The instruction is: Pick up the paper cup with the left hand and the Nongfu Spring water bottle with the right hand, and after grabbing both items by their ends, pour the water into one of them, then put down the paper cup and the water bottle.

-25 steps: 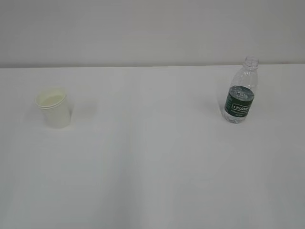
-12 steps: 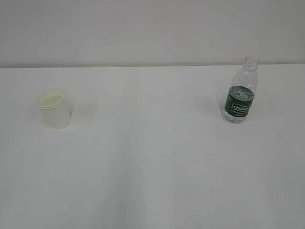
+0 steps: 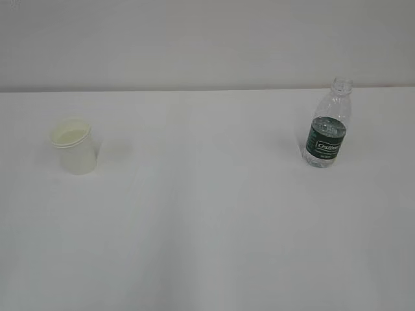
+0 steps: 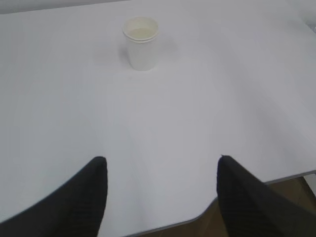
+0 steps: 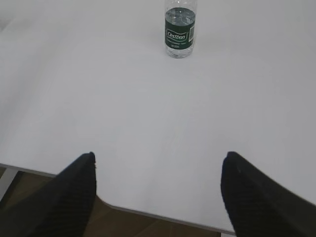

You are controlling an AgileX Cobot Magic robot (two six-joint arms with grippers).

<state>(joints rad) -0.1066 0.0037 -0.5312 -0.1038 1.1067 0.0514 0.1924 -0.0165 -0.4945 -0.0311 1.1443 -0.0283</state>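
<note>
My left gripper [image 4: 160, 165] is partly open and my right gripper [image 5: 158, 160] is wide open, and they hold nothing. The small white tapered paper cup [image 3: 76, 146] stands upright far left on the white table [image 3: 207, 214], the clear plastic bottle with dark green label [image 3: 327, 124] far right. I judge the cup light and easy to crush, so I take it gently low down; the bottle is smooth, best held at its base.

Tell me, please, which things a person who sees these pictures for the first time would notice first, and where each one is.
On the wide white table, two things stand far apart: a white paper cup upright at the left, and a clear uncapped water bottle with a dark green label upright at the right. Each wrist view shows an open claw, the left claw facing the cup and the right claw facing the bottle, both well short of them.
</note>
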